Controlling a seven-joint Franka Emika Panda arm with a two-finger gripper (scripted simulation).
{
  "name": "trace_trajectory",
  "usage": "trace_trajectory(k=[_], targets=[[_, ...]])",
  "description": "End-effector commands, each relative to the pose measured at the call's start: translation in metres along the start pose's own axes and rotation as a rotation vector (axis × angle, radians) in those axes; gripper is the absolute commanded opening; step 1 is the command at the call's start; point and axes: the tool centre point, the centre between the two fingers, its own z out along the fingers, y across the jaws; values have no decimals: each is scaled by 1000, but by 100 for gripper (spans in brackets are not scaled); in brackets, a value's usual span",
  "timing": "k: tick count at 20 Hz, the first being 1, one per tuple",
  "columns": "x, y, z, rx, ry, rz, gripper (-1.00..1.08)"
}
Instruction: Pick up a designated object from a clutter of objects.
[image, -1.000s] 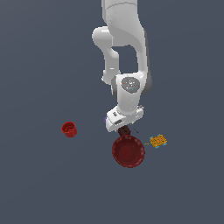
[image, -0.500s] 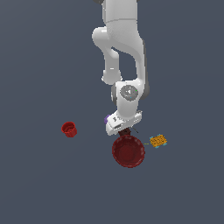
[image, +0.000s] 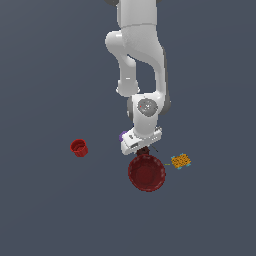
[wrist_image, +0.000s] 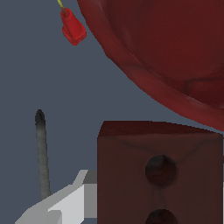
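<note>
The designated object, a small dark reddish-brown block (wrist_image: 159, 170) with round dark holes, fills the near part of the wrist view and stands right beside the rim of the large dark red bowl (wrist_image: 166, 48). In the exterior view my gripper (image: 143, 149) is low over the block, at the bowl's (image: 146, 173) far rim, and hides most of it. One grey finger (wrist_image: 65, 205) stands close beside the block; the other is out of frame. The gripper looks open around the block.
A small red cup (image: 78, 148) stands apart on the exterior view's left. An orange waffle-like piece (image: 180, 160) lies just right of the bowl. The purple cup (image: 123, 135) peeks out behind my wrist. A thin dark rod (wrist_image: 40, 148) shows beside the finger.
My gripper has come down steadily towards the block at the bowl's far rim. The objects have not moved.
</note>
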Motion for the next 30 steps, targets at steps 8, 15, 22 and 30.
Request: trace_trajectory(k=[8, 15, 22, 30], targets=[[-1, 0, -4, 0, 0, 0, -100], [-4, 0, -28, 0, 0, 0, -100], [-11, -2, -75, 0, 0, -1, -100], [-22, -4, -154, 0, 0, -1, -100]])
